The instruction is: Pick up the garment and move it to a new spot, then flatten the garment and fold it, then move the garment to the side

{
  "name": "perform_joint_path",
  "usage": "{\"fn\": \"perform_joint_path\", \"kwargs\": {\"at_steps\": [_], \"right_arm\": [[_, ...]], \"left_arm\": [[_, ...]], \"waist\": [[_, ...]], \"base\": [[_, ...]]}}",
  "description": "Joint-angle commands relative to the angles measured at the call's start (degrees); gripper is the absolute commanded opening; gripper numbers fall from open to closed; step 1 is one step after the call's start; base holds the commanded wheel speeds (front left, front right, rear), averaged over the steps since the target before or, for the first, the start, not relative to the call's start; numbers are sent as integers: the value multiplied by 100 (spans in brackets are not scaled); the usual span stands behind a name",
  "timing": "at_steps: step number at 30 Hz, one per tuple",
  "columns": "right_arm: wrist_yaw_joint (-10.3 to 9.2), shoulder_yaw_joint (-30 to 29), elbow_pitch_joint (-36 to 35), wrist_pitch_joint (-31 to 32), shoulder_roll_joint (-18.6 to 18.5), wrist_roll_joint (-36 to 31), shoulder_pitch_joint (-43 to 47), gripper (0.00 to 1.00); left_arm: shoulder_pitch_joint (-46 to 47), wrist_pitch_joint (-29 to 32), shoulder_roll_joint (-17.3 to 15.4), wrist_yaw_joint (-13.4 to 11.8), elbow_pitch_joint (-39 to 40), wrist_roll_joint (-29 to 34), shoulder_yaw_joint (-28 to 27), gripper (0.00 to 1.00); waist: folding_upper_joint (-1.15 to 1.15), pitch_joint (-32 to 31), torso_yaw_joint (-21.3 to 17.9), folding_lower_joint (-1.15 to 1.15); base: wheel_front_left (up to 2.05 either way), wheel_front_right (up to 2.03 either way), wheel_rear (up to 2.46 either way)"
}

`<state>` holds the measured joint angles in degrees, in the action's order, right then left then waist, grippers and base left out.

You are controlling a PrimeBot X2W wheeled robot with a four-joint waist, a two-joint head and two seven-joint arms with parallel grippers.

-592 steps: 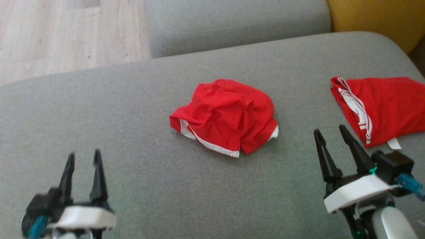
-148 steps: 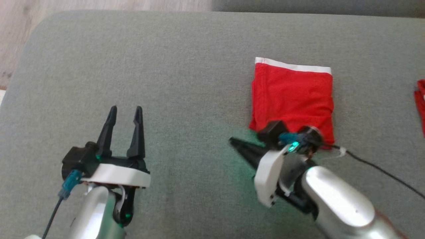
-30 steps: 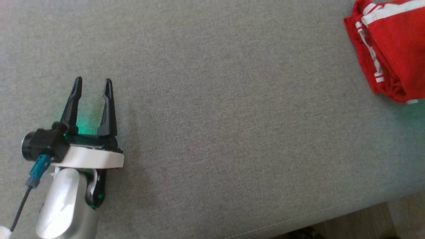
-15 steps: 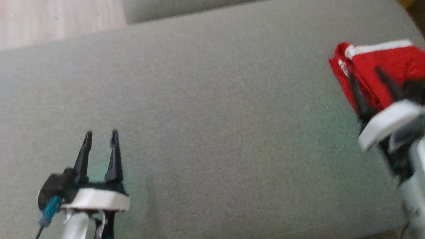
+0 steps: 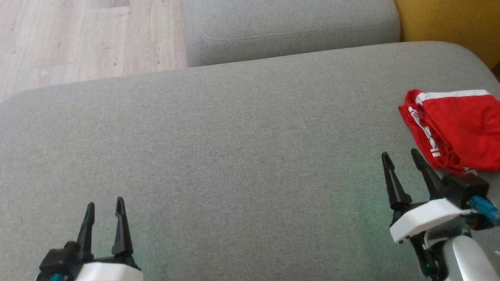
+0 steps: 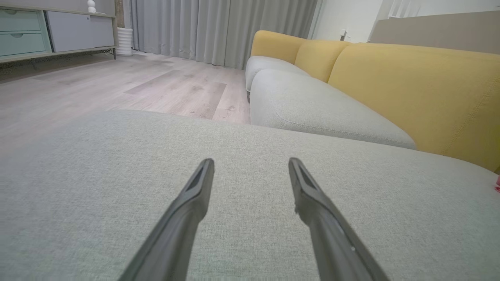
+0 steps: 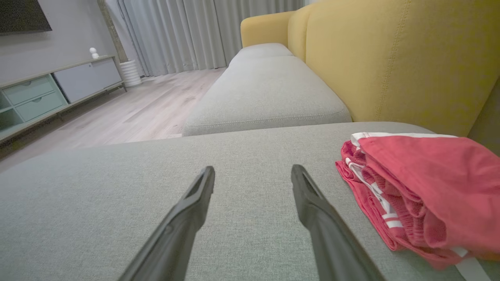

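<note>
Head view: red garment [image 5: 457,125] lies folded in a compact pile at the far right of the grey sofa cushion [image 5: 234,136]. Left gripper [image 5: 104,203] at lower left, jaws apart, nothing in them. Right gripper [image 5: 400,155] at lower right, jaws apart and empty, tips near the garment's edge, not touching. Left wrist view: fingers spread over plain cushion, nothing between. Right wrist view: fingers spread, empty; garment sits to their right, layers stacked, white trim showing. Judgement: pick, flatten, fold and move-aside all look done; nothing obvious left.
</note>
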<state>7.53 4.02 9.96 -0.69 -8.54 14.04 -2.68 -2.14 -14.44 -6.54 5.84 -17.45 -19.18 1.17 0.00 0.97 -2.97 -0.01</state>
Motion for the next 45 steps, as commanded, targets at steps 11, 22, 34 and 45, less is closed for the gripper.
{"fn": "perform_joint_path", "kwargs": {"at_steps": [11,22,34,45], "right_arm": [[-4,-30,-341,33,89,-134,-70,100],[-4,64,-277,76,101,-78,-78,100],[0,-18,302,77,108,-57,134,0],[0,-111,312,135,148,638,91,0]], "left_arm": [[217,-55,12,45,175,36,-289,100],[264,-55,46,88,138,59,-332,100],[-124,39,161,72,-370,-29,-110,0],[-36,226,179,80,-313,-668,-174,0]], "waist": [[0,84,-14,1],[0,94,-60,1],[0,88,-77,1],[0,73,-44,1]], "base": [[0,0,0],[0,0,0],[0,0,0],[0,0,0]]}}
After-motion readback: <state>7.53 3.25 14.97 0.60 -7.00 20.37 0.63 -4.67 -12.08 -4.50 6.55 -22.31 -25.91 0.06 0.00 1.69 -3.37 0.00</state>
